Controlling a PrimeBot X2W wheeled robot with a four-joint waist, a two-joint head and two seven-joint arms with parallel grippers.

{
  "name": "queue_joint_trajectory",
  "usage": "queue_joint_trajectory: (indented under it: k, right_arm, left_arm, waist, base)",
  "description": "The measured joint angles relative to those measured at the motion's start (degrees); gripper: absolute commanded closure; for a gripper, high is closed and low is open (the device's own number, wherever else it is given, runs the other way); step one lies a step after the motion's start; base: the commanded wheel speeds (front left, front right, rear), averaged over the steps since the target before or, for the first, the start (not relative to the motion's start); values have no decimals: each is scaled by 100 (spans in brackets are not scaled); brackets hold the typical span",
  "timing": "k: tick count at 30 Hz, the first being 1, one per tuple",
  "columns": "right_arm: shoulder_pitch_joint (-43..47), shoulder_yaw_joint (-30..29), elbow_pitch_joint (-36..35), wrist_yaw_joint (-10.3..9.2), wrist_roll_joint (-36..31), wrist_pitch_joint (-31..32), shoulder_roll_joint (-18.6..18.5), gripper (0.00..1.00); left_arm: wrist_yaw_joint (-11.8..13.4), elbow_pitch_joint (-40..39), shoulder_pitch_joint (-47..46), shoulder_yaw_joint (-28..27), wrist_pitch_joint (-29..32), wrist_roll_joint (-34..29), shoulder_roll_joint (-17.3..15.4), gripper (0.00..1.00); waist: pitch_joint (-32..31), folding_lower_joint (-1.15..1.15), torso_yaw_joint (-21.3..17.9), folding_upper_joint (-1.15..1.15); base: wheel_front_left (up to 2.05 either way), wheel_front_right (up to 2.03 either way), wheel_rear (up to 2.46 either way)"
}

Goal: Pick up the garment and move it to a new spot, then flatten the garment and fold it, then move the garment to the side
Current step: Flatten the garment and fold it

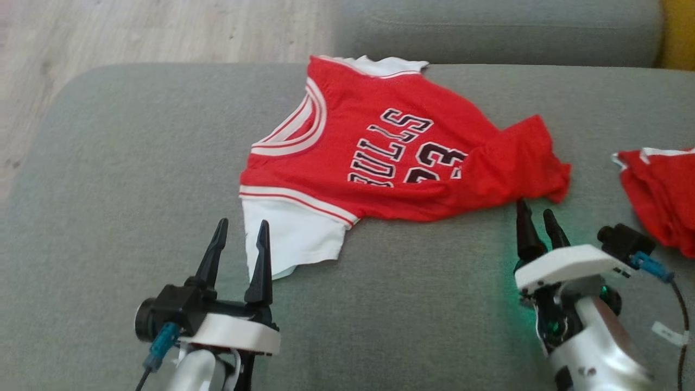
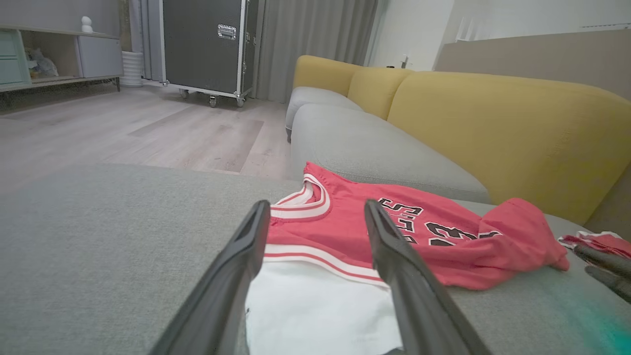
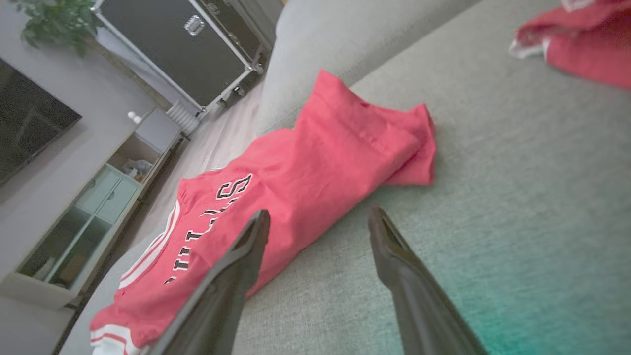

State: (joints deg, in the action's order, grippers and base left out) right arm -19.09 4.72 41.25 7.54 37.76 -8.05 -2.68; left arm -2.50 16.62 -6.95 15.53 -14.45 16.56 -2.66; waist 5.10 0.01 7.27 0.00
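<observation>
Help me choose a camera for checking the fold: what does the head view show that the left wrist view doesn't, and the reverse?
Head view: the red Bulls jersey seen from above in full outline, with its far white sleeve. Left wrist view: the room beyond, a black flight case and grey curtains. Both: the jersey, the grey sofa seat, a second red garment at the right, and the left gripper with fingers apart at the near white sleeve.

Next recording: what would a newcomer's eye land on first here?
A red Bulls jersey lies rumpled on the grey sofa cushion, its white sleeve just ahead of the open left gripper. The open right gripper sits by its bunched end, and a second red garment lies at far right.
</observation>
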Motion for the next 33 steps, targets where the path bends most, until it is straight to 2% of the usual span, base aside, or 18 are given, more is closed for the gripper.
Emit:
queue_joint_trajectory:
  k: [2,5,9,13,14,15,16,20,26,33]
  right_arm:
    - [-292,27,471,-1,505,-1,-8,0]
    - [-721,68,1170,-1,836,-142,-9,0]
    - [-1256,109,2009,-1,1004,-383,-57,0]
    - [-1599,278,2450,-1,1124,-516,-93,0]
    - [-1649,347,2509,-1,1124,-536,-96,4]
    - [-1697,416,2551,-1,1135,-576,-98,63]
    - [-1742,475,2597,-1,1149,-587,-98,100]
    - [-1802,617,2777,-1,1100,-616,-87,100]
    - [-1702,369,2505,-1,419,-616,-81,100]
    - [-875,197,2103,-1,-346,-616,-66,100]
  left_arm:
    - [-3,-5,-34,19,0,0,2,0]
    - [-3,-8,-39,23,0,0,1,0]
    - [-3,-9,-40,18,0,0,1,0]
    - [-3,-15,-62,18,0,0,1,0]
    - [-3,-18,-76,18,0,0,1,0]
    - [-2,-18,-91,16,0,0,1,0]
    - [-2,-18,-99,14,0,0,1,0]
    - [2,-12,-96,-18,0,0,1,0]
    - [24,-12,-68,-74,0,0,1,0]
    - [89,-16,208,-81,0,32,1,0]
  waist:
    - [43,0,104,0]
    - [108,0,232,0]
    - [179,0,340,0]
    - [231,0,373,0]
    - [238,0,371,0]
    - [239,0,365,0]
    - [234,0,355,0]
    - [164,0,278,0]
    - [-46,0,36,0]
    - [-434,-1,-288,0]
  base:
    - [0,0,0]
    - [0,0,0]
    - [0,0,0]
    - [0,0,0]
    - [0,0,0]
    - [0,0,0]
    - [0,0,0]
    - [0,0,0]
    - [0,0,0]
    - [0,0,0]
